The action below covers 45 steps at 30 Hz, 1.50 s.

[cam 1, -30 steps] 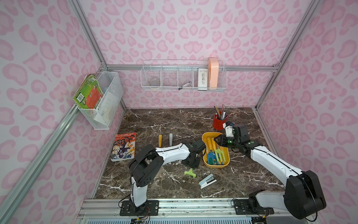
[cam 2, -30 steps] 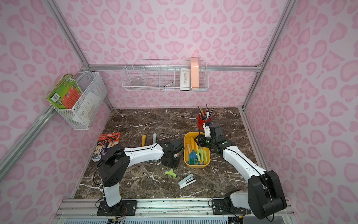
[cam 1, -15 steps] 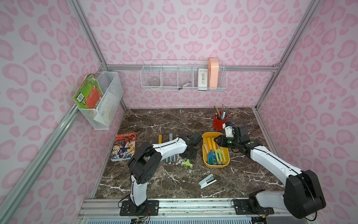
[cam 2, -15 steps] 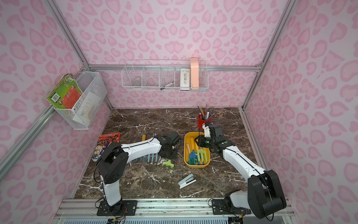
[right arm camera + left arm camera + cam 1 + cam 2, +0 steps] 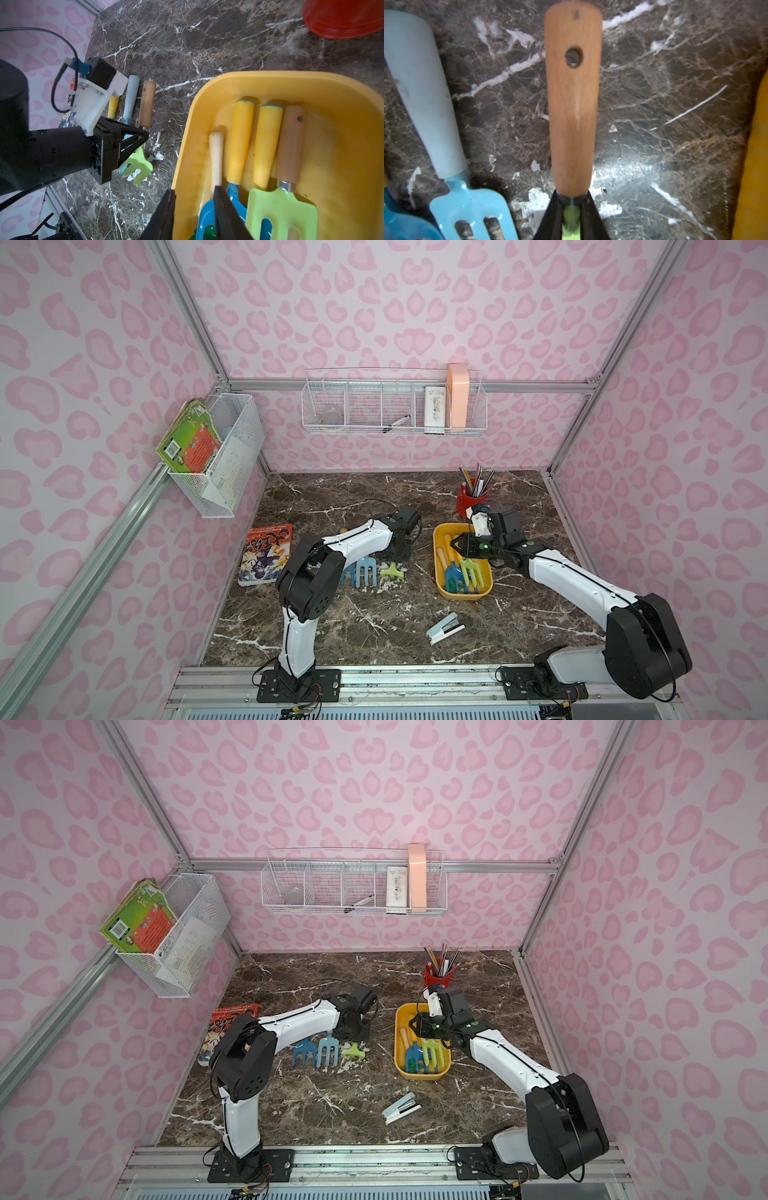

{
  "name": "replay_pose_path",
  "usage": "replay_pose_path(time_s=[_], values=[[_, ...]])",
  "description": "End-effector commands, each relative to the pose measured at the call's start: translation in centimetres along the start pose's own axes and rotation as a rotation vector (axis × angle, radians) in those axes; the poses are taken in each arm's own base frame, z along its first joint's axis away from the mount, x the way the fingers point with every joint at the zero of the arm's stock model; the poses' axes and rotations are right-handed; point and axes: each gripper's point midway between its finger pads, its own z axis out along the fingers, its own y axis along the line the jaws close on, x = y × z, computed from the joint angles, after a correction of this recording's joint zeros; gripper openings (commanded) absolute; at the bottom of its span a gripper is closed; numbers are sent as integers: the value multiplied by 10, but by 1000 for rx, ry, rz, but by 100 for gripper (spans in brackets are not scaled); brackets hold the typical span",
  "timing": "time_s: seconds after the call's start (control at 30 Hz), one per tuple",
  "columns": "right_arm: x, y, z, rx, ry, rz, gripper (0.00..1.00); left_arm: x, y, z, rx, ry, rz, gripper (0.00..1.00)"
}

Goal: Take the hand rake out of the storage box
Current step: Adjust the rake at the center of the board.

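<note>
One lime-green hand rake (image 5: 392,570) with a smooth wooden handle lies on the dark, white-veined marble table (image 5: 332,497). It is outside the shallow yellow plastic storage box (image 5: 463,596), to its left in both top views. The left tool (image 5: 572,195) is clamped on the rake's green neck, just below the handle. A pale-blue metal fork (image 5: 425,93) lies close alongside. The right tool (image 5: 194,189) straddles the box's glossy rounded wall with its jaws partly apart; I cannot tell whether they pinch it.
</note>
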Motion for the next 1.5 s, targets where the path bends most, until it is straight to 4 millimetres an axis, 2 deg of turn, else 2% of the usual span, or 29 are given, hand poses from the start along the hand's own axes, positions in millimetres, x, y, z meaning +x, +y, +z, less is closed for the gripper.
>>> replay_pose_path(time_s=[0.0, 0.2, 0.33, 0.5, 0.7, 0.83, 0.93, 1.13, 1.3, 1.47], values=[[-1, 1, 1, 8, 0, -11, 33, 7, 6, 7, -3, 30, -19, 7], [3, 2, 4, 6, 12, -13, 33, 10, 6, 15, 21, 55, -45, 8], [13, 5, 8, 13, 53, -28, 35, 11, 2, 20, 34, 74, -66, 15], [29, -5, 12, 99, 114, -39, 37, 9, 1, 16, 30, 74, -78, 27], [32, -22, 7, 178, 113, -29, 38, -2, 2, -7, 34, 32, -68, 40], [26, -41, 2, 230, 106, -20, 38, -10, 3, -27, 44, -8, -62, 42], [20, -47, 6, 272, 117, -48, 38, -12, 7, -40, 35, -26, -49, 43], [14, -32, 31, 260, 154, -101, 34, -16, 14, -66, 9, -81, -7, 43], [18, -15, 55, 255, 190, -145, 31, -11, 16, -81, 38, -97, -14, 43], [24, -19, 67, 266, 215, -132, 29, -7, 19, -89, 57, -114, -30, 42]])
